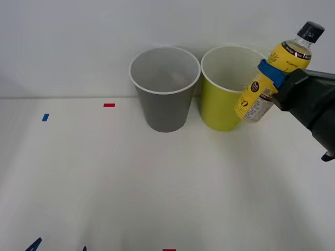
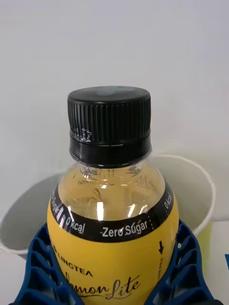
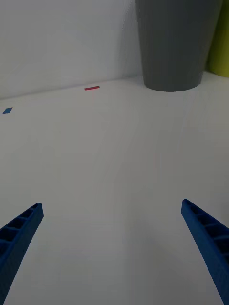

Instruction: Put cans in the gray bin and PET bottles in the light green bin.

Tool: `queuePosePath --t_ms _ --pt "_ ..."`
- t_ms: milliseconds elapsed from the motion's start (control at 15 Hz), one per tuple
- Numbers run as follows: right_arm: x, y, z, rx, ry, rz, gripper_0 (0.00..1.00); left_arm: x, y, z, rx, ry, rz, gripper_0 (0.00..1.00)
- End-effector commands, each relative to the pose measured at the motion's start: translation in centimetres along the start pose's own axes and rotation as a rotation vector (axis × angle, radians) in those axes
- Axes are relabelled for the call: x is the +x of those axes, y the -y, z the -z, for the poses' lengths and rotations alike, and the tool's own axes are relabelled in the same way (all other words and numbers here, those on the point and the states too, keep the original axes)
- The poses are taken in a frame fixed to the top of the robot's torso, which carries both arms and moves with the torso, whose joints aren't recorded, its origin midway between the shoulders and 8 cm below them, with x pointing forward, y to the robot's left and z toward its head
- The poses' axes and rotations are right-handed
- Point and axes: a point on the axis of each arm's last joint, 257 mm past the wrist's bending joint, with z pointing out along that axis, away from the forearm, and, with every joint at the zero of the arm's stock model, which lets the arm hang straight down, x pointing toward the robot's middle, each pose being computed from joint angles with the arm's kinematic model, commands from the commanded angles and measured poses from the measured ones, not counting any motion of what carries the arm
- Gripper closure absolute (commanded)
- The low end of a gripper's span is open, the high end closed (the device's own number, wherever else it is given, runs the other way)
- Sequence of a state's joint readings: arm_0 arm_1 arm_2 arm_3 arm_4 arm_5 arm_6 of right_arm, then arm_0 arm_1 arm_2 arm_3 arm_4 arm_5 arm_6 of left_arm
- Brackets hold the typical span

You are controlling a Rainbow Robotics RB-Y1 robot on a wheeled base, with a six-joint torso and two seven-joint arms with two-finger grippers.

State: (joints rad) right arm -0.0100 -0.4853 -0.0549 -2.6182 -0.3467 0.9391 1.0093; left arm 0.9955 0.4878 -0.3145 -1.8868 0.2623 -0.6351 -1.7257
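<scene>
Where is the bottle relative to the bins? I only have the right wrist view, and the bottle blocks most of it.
Observer: The PET bottle, clamped in the right gripper, hangs tilted beside the light green bin, on its right, not over the opening.
Operator: Which bin sits left of that one?
Observer: The gray bin, standing right alongside.
Operator: And the left gripper?
Observer: The left gripper is open, low over bare table.
</scene>
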Motion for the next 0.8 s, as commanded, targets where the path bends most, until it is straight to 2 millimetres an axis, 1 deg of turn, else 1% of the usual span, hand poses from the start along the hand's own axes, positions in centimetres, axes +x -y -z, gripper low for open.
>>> queuePosePath --t_ms 67,200,333,400,533,800 --pt "-3.3 -1.2 -0.4 -0.03 0.069 0.053 1.0 0.0 0.0 0.0 0.0 0.0 0.0 0.0" --pt "-5.5 -2.5 -0.7 -0.059 0.113 0.09 1.0 0.0 0.0 0.0 0.0 0.0 0.0 0.0" --pt "-6.2 -1.5 -2.6 -0.053 0.108 0.091 1.0 0.0 0.0 0.0 0.0 0.0 0.0 0.0" --pt "-6.6 -0.9 -3.4 -0.043 0.108 0.135 1.0 0.0 0.0 0.0 0.0 0.0 0.0 0.0" --pt "-6.7 0.6 -5.0 -0.037 0.084 0.159 1.0 0.0 0.0 0.0 0.0 0.0 0.0 0.0" --pt "-7.3 2.4 -8.1 -0.028 0.067 0.173 1.0 0.0 0.0 0.0 0.0 0.0 0.0 0.0"
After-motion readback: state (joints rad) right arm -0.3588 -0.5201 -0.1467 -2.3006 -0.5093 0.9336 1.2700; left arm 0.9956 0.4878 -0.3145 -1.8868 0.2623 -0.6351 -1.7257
